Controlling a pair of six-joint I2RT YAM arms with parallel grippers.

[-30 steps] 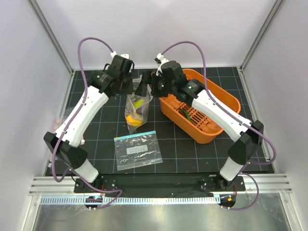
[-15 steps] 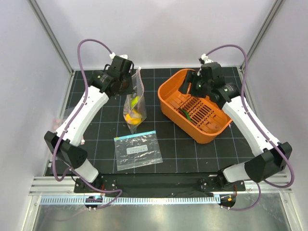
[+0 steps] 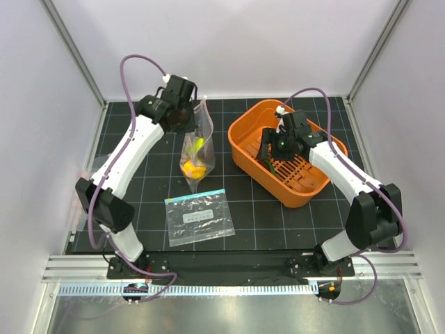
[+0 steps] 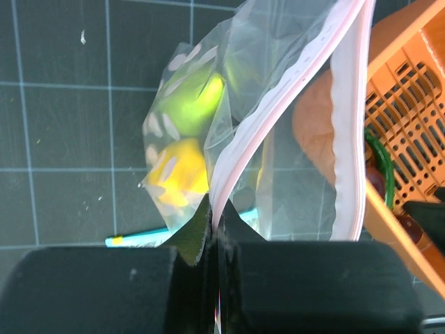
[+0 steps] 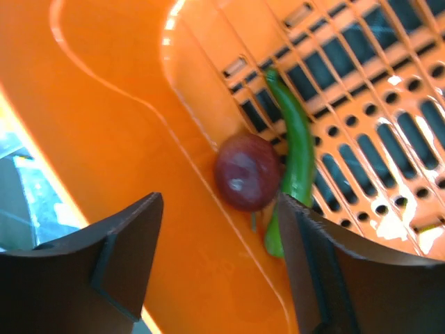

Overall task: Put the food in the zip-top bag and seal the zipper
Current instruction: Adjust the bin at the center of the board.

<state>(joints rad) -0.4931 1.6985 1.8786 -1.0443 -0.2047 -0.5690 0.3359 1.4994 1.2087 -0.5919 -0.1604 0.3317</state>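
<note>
My left gripper (image 3: pixel 189 120) is shut on the pink zipper (image 4: pixel 240 156) edge of the clear zip-top bag (image 3: pixel 197 149), which hangs with its mouth open. A yellow pepper (image 4: pixel 178 170) and a green round fruit (image 4: pixel 189 103) lie in the bag's bottom. My right gripper (image 5: pixel 221 219) is open and low inside the orange basket (image 3: pixel 243 149), just above a dark maroon piece (image 5: pixel 247 172) and a slim green chili (image 5: pixel 294 163) on the basket floor. The maroon piece sits between the fingertips, untouched.
A second clear bag (image 3: pixel 199 217) with a teal strip and a white label lies flat on the black mat in front of the hanging bag. The basket stands at the right of the mat. Metal frame posts and white walls close in the sides.
My right arm let go of the bag mouth, swung right over the basket, then dropped into it with jaws open. My left gripper moved the bag slightly and kept its hold.
</note>
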